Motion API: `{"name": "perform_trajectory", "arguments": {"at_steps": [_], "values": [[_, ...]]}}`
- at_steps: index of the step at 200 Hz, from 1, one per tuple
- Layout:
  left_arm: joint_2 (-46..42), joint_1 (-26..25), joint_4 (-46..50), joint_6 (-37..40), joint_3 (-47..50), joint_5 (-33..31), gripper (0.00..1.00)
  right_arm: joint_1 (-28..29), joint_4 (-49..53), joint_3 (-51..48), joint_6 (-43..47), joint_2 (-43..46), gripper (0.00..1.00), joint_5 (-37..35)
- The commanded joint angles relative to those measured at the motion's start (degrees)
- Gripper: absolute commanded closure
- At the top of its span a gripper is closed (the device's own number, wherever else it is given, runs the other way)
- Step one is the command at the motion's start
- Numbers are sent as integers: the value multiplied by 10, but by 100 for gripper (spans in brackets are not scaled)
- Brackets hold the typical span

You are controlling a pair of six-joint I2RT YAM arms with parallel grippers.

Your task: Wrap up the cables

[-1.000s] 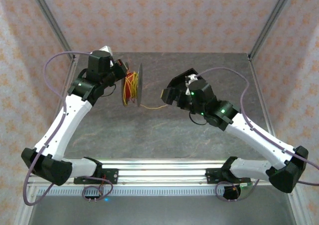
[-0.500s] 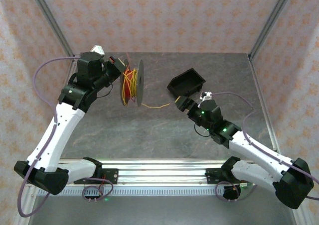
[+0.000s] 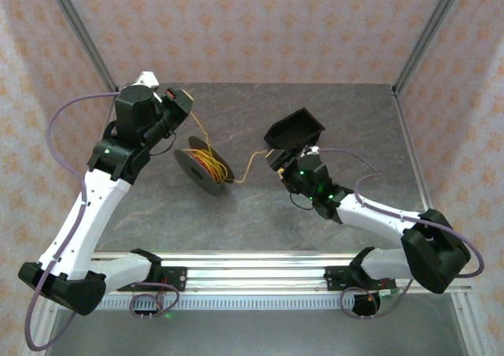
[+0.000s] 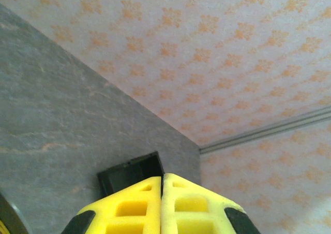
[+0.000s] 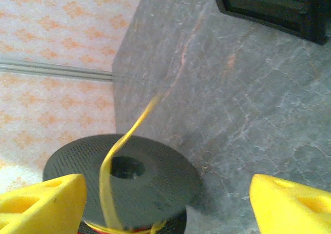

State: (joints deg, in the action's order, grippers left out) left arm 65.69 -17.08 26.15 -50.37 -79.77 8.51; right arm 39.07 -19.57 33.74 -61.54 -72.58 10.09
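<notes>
Yellow-orange and red cables [image 3: 208, 161] are wound on a black spool [image 3: 197, 167] that stands on edge on the table left of centre. One yellow strand climbs from the spool to my left gripper [image 3: 183, 106], whose yellow fingers [image 4: 162, 181] are pressed together. Another yellow strand [image 3: 250, 164] trails right toward my right gripper [image 3: 276, 161]. In the right wrist view that gripper [image 5: 165, 190] is open wide, the spool's disc [image 5: 155, 177] lies just ahead between its fingers, and a blurred yellow cable [image 5: 111, 161] rises over the disc, touching neither finger.
A black bin [image 3: 295, 129] stands tipped just behind the right gripper; it shows beyond the left fingers [image 4: 129, 174] and at the top of the right wrist view [image 5: 274, 6]. Patterned walls enclose the grey table [image 3: 331, 104].
The spool turned to a diagonal, still standing on edge. The right arm dropped and reached left toward it. The left gripper shifted slightly left and up.
</notes>
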Motion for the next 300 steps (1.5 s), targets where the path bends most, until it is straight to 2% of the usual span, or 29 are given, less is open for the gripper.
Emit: {"name": "perform_trajectory", "arguments": {"at_steps": [1, 41, 74, 92, 125, 160, 177, 197, 216, 235, 246, 257, 272, 300], "values": [[-13, 5, 23, 60, 14, -56, 100, 1, 45, 42, 19, -19, 18, -5], [-37, 5, 33, 58, 92, -49, 95, 2, 63, 94, 83, -85, 18, 42], [-54, 8, 57, 74, 124, -97, 90, 1, 81, 117, 110, -102, 18, 53], [-48, 15, 68, 87, 128, -97, 90, 2, 86, 131, 144, -97, 18, 76], [-42, 17, 53, 79, 169, -78, 90, 2, 176, 215, 321, -99, 23, 154], [-25, 25, 35, 79, 199, -70, 91, 4, 275, 311, 498, -144, 28, 298], [-16, 30, 29, 80, 204, -64, 91, 10, 358, 375, 551, -182, 30, 261], [-8, 34, 17, 80, 211, -59, 91, 12, 424, 439, 593, -226, 37, 267], [3, 36, 13, 82, 212, -49, 91, 20, 461, 467, 620, -254, 39, 264], [11, 36, 5, 82, 220, -44, 91, 30, 485, 488, 634, -281, 46, 255], [14, 38, -1, 82, 226, -43, 91, 37, 500, 503, 641, -301, 60, 246], [18, 39, -10, 80, 235, -43, 91, 44, 515, 519, 644, -319, 82, 228], [32, 50, -31, 71, 254, -31, 91, 55, 512, 520, 644, -330, 100, 202], [67, 78, -81, 49, 292, 3, 91, 67, 459, 481, 620, -307, 100, 160]]}}
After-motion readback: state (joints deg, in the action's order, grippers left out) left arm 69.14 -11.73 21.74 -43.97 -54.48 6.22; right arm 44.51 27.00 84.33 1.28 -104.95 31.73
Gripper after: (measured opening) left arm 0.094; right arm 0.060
